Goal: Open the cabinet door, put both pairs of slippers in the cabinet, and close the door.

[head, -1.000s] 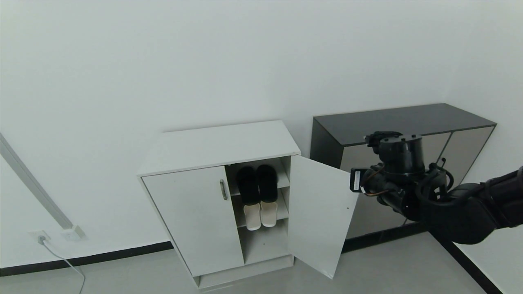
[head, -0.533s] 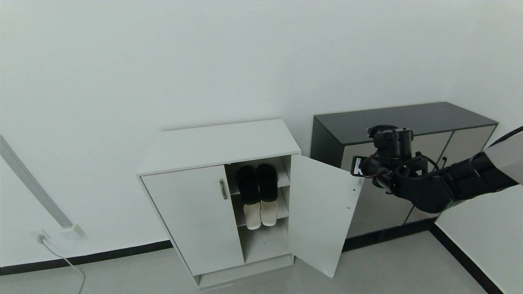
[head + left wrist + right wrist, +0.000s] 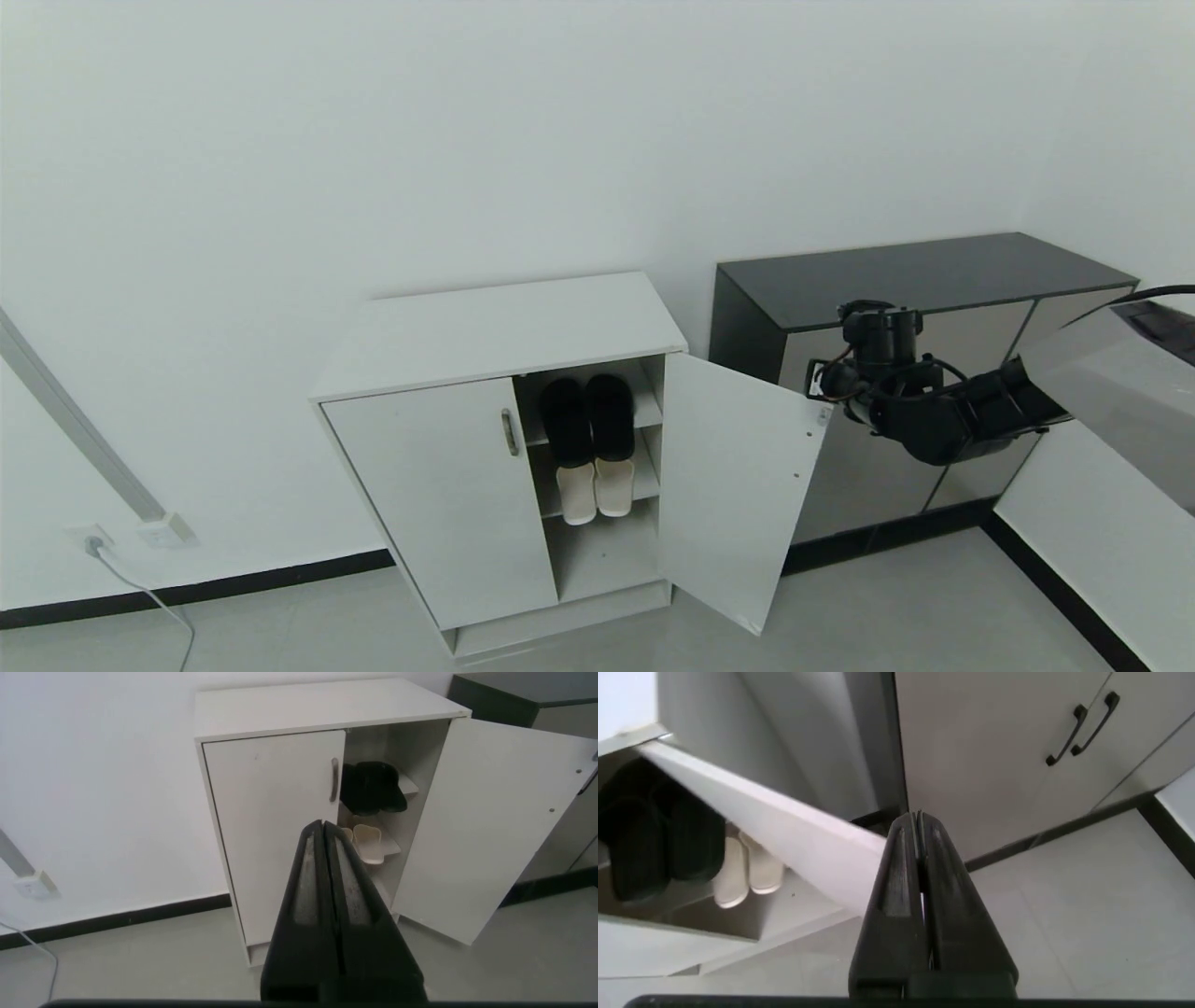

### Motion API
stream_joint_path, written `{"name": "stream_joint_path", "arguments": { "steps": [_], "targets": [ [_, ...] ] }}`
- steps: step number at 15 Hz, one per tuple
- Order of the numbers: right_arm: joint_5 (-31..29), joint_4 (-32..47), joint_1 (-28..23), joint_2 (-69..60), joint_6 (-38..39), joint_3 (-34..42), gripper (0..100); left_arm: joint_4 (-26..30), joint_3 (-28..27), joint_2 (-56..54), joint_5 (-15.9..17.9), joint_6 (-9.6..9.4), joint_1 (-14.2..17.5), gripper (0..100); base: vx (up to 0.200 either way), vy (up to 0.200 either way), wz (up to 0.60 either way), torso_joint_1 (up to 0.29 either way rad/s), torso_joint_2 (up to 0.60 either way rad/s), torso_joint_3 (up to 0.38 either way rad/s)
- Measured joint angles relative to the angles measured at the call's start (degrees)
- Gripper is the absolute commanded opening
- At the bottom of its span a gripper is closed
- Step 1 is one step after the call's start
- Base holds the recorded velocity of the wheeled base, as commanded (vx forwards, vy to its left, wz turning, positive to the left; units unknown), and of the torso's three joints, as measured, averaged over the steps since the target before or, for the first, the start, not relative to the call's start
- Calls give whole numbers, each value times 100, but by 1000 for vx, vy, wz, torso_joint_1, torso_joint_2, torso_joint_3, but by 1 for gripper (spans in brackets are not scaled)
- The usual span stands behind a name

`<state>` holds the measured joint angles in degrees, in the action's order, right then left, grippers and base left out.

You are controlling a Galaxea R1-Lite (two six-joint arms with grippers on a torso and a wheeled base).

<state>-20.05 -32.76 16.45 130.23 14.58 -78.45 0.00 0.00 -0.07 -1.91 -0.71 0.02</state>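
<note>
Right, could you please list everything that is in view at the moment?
white cabinet: one, white, against the wall, centre.
open door: one, white, cabinet's right side, swung out.
closed door: one, white, cabinet's left side.
black slippers: one pair, black, upper shelf.
cream slippers: one pair, cream, shelf below.
dark cabinet: one, black top, light grey fronts, right of the white cabinet.
wall socket: one, white, low on the wall, left.
left gripper: one, black, shut, facing the cabinet.
right gripper: one, black, shut, by the open door's outer edge.
</note>
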Motion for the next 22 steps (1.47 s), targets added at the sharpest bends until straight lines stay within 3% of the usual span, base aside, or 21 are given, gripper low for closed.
{"name": "stream_joint_path", "arguments": {
  "steps": [6,16,22],
  "targets": [
    [49,187,-123,552,-2,-532,0,0,0,0,0,0,2,0,0,0,0,0,0,0],
    [71,222,-104,758,52,-600,0,0,0,0,0,2,2,0,0,0,0,0,0,0],
    [5,180,623,304,66,204,0,0,0,0,-7,6,0,0,0,0,0,0,0,0]
  ]
}}
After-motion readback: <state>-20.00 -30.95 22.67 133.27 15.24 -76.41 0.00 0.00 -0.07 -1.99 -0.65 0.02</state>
